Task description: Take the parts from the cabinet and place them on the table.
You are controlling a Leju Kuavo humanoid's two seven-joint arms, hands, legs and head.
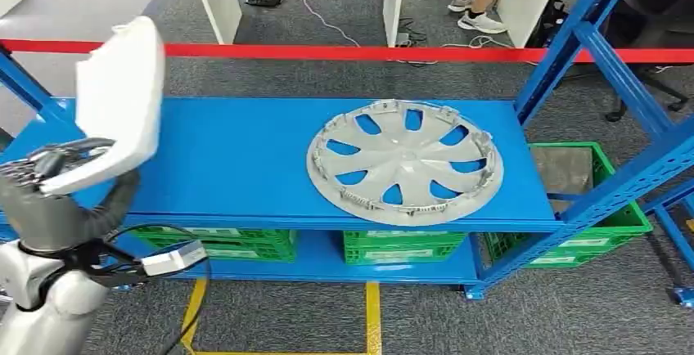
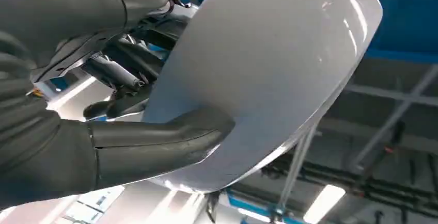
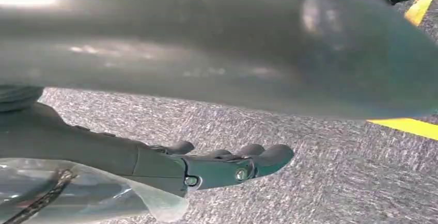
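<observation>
Left hand [image 1: 49, 183] grips 1 white panel [image 1: 123, 97] at 9 o'clock; 1 grey hubcap [image 1: 405, 161] lies on the blue shelf [image 1: 237, 159]. Right hand [image 3: 206, 167] hangs empty, fingers extended.

The place looks like a workshop or parts store: a blue steel rack [image 1: 245, 159] carries a grey wheel cover [image 1: 405, 163] above green crates [image 1: 401, 249], on grey carpet [image 1: 491, 322] with yellow floor tape [image 1: 372, 318], red barrier tape [image 1: 344, 51] running behind.
</observation>
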